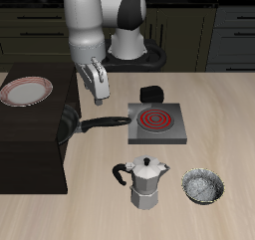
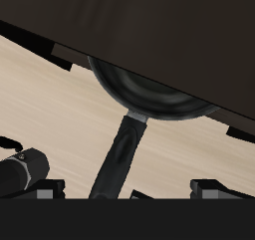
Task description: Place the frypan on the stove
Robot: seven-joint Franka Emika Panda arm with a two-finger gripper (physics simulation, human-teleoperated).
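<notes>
Black frypan point(image 1: 70, 125) handle lies below the open, empty gripper point(image 1: 101, 93): reaching step; next descend, grasp, carry to stove point(image 1: 156, 124).

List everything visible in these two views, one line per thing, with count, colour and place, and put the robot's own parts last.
round shallow black frypan with long straight handle: 1, black, pan tucked in a dark cabinet's open shelf, handle sticking out toward the stove; also seen in the wrist view
flat square grey stove with red coil rings: 1, grey and red, mid-table
silver metal moka pot: 1, silver with black handle, near the table's front edge
small metallic bowl: 1, silver, beside the moka pot
red-rimmed white plate: 1, white and red, on top of the dark cabinet
small black object: 1, black, behind the stove; kind unclear
dark cabinet: 1, dark brown, at the table's side
gripper: 1, white, above the frypan's handle, holding nothing
</notes>
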